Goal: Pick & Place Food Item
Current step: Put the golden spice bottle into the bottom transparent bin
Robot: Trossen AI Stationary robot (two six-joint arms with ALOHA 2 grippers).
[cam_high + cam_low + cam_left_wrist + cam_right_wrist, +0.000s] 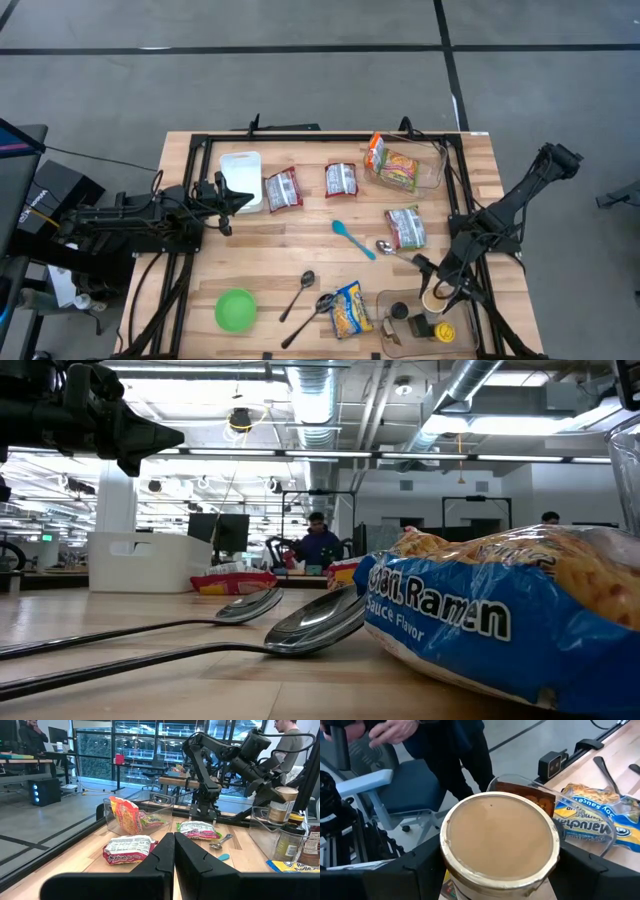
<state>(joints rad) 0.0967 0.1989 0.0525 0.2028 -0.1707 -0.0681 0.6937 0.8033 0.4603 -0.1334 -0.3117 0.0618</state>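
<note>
— Right claw (437,297) first: where is it, and what has it got?

— My right claw hangs over the clear container (392,300) at the near right corner of the tabletop (300,240), and its two fingers are clamped on either side of a noodle cup (499,841) with a tan paper lid. From my right wrist I look down onto that lid, with a finger (422,870) pressed against each side of the cup.

— And what lies under the cup?

— A jar with a dark lid and one with a yellow lid (445,332) stand in the container. Just beside it lies a blue and yellow ramen packet (350,308), with two spoons (300,292) on the wood to its left.

— Your left claw?

— My left claw (243,200) is closed on nothing; from my left wrist I see the two fingers (160,857) meeting with no gap. It hovers at the far left side, next to a white tub (240,172).

— Anything else on the wood?

— Two red and white packets (283,189) in the middle at the far side, a green one (405,227) to the right, a blue spoon (352,238) between them, and a green bowl (236,309) at the near left. An orange packet (392,164) lies in a second clear container at the far right.
</note>
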